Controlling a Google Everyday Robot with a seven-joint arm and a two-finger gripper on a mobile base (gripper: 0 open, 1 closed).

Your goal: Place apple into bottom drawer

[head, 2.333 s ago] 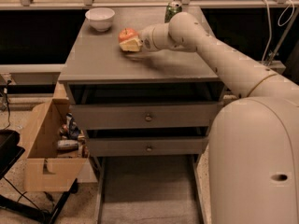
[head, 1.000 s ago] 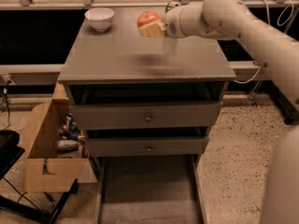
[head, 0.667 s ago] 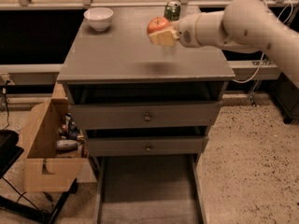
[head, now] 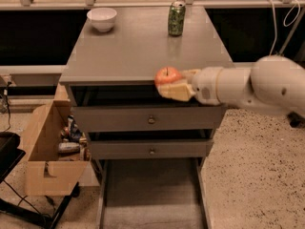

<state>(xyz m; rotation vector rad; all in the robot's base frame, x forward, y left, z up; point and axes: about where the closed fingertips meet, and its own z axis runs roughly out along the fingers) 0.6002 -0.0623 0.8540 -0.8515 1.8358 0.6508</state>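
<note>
My gripper (head: 172,86) is shut on the apple (head: 167,75), a small red-orange fruit with a short stem. It holds the apple in the air in front of the cabinet's front edge, above the two knobbed drawers. My white arm (head: 248,87) reaches in from the right. The bottom drawer (head: 151,194) is pulled out below, a wide grey flat-floored tray with low side rails, and nothing shows inside it.
A white bowl (head: 102,19) and a green can (head: 176,18) stand at the back of the grey cabinet top (head: 133,46). An open cardboard box (head: 50,149) with cans stands on the floor to the left. A black stand (head: 9,151) is at the far left.
My gripper has carried the apple from above the cabinet top, forward past the front edge. The green can, earlier hidden by the arm, now shows.
</note>
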